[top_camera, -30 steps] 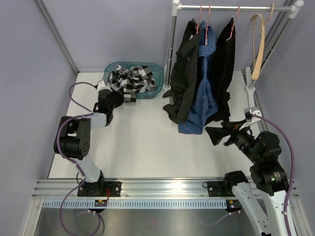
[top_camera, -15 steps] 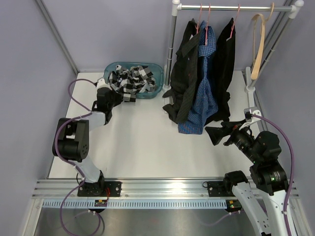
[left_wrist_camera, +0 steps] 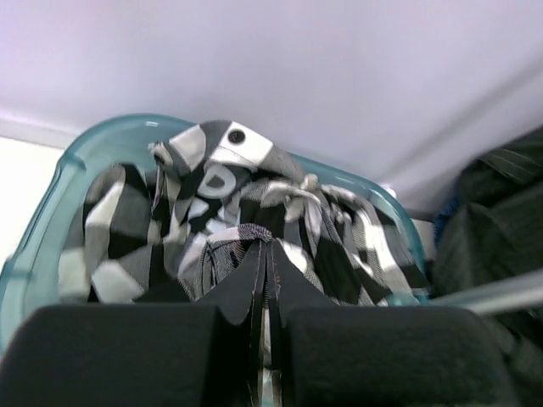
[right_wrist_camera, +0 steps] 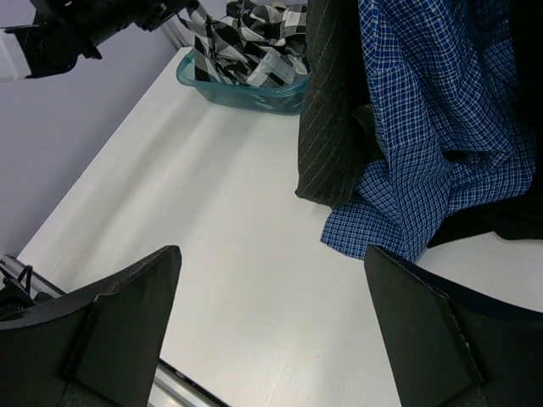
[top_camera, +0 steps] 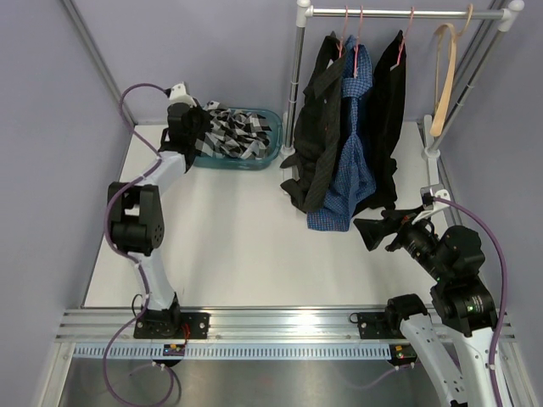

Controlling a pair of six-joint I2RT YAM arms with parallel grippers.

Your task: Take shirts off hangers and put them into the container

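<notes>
The black-and-white check shirt (top_camera: pixel 233 134) lies bunched in the teal container (top_camera: pixel 270 151) at the back left. My left gripper (top_camera: pixel 191 131) hangs over the container's left end, shut on a fold of that shirt (left_wrist_camera: pixel 212 182); the rim (left_wrist_camera: pixel 76 157) curves around it. Three shirts hang on pink hangers (top_camera: pixel 349 30): a black pinstriped one (top_camera: pixel 318 127), a blue fine-check one (top_camera: pixel 349 161) and a black one (top_camera: pixel 389 110). The wooden hanger (top_camera: pixel 445 76) hangs bare. My right gripper (top_camera: pixel 366 231) stands open just right of the blue shirt's hem (right_wrist_camera: pixel 382 220), holding nothing.
A metal clothes rail (top_camera: pixel 399 13) on two white posts (top_camera: pixel 295 76) spans the back right. Lilac walls close in the left, back and right sides. An aluminium rail (top_camera: pixel 280 326) runs along the table's near edge. The hanging shirts' hems rest on the white table (top_camera: pixel 246 246).
My left gripper closed and swung from the table in front of the container up over its left end, drawing the shirt part that hung outside into it. The right arm has not moved.
</notes>
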